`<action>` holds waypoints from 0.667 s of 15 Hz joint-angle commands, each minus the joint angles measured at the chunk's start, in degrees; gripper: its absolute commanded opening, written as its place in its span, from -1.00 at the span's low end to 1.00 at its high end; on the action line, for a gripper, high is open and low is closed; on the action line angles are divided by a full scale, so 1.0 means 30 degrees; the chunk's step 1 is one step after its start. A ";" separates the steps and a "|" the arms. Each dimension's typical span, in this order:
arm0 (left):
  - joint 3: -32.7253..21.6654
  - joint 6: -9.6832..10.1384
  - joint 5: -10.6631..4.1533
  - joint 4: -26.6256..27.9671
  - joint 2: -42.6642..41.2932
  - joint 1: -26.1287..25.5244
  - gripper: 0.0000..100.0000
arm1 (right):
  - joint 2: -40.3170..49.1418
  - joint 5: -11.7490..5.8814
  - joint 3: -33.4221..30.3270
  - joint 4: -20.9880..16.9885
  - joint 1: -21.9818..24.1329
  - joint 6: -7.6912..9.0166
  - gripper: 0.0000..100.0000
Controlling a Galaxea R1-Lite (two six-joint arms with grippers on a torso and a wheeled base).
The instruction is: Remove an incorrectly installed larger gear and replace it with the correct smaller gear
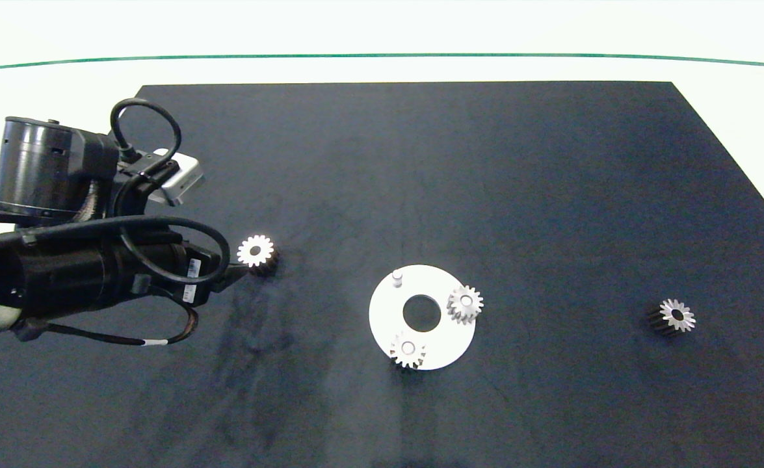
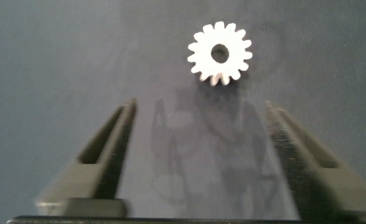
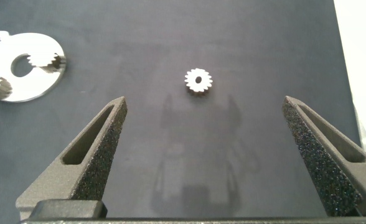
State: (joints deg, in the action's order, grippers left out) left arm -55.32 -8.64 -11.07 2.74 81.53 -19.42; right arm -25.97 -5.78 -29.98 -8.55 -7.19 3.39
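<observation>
Two gears seated: disc (image 1: 382, 325), centre frame; one peg (image 1: 396, 278) bare.
Left gripper (image 2: 198, 155): wide open, empty, beside larger gear (image 1: 255, 251), mid-left.
Right gripper (image 3: 205, 152): wide open, empty; lower your fingers squarely around smaller gear (image 1: 676, 315), far right.

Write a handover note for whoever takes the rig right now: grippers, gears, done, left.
Left gripper: open, empty, just short of the larger gear, which lies flat on the black mat, off the white disc.
Right gripper: open, empty, out of the head view, looking at the smaller gear on the mat.
Disc: two gears seated, one peg bare.
Done: larger gear removed.
Left: pick the smaller gear, seat it on the bare peg.
</observation>
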 commanded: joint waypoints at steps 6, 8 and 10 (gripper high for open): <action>0.2561 0.1299 -0.0031 -0.0006 -0.5468 0.2137 1.00 | -0.4470 -0.0007 -0.0174 -0.0023 0.0493 -0.0046 1.00; 0.2649 0.1475 -0.0060 0.0023 -0.6640 0.2606 1.00 | -0.5554 0.0198 -0.0701 0.0007 0.0522 -0.0134 1.00; 0.2679 0.2149 -0.0060 0.0404 -0.7636 0.2958 1.00 | -0.6491 0.0344 -0.1023 0.0007 0.0552 -0.0192 1.00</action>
State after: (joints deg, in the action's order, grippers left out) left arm -47.49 -2.76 -11.15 3.50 62.38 -11.40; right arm -41.75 -4.88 -32.18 -8.46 -5.56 2.83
